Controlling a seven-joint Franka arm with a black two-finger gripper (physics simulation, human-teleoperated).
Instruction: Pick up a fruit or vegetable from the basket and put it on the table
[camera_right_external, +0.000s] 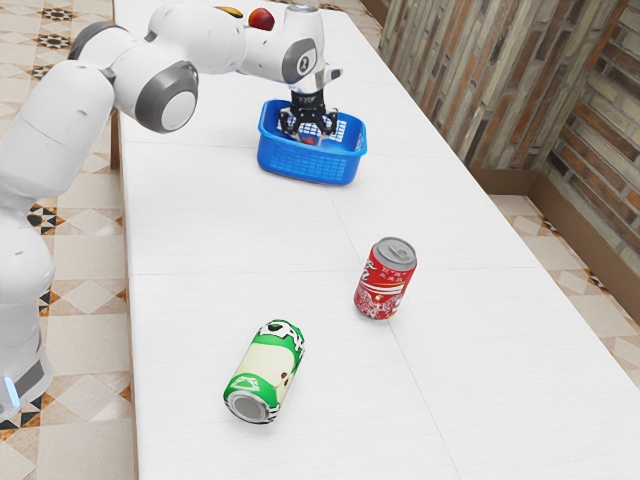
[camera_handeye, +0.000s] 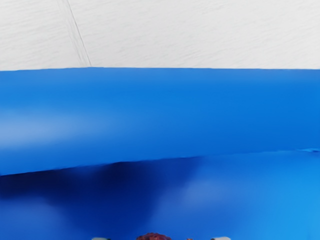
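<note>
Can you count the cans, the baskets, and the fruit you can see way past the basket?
Cans: 2 (red can, green can)
Baskets: 1 (blue basket)
Fruit in view past it: 2 (red fruit, yellow fruit)
Total: 5

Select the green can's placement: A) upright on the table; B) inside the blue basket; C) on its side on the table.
C: the green can lies along the table, a round grey end facing the exterior camera.

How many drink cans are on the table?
2: the red can upright, nearer the blue basket; the green can on its side, farther from it.
</note>
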